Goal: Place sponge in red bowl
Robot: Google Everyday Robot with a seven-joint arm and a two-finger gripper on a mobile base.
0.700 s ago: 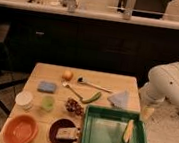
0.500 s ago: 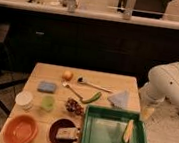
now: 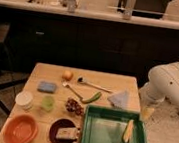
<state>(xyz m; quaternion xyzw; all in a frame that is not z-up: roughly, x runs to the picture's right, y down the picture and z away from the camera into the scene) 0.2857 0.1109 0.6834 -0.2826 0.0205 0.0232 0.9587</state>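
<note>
A pale wooden table [image 3: 121, 83] stood before dark cabinets. The gripper [image 3: 147, 113] hung just off its right edge, mostly hidden under the white arm [image 3: 169, 85] (jaws apart, holding nothing). The sponge [image 3: 47, 86], flat and blue-grey, lay towards the table's left side, well apart from the red bowl [image 3: 20, 129] at the front-left corner.

My table [image 3: 107, 78] carries: green tray [image 3: 119, 114] holding a yellow cob [image 3: 128, 131], brown plate [image 3: 54, 132], white container [image 3: 24, 99], green cup [image 3: 48, 103], orange fruit [image 3: 67, 75], green pod [image 3: 92, 97], long utensil [image 3: 94, 85], blue cloth [image 3: 120, 99].
</note>
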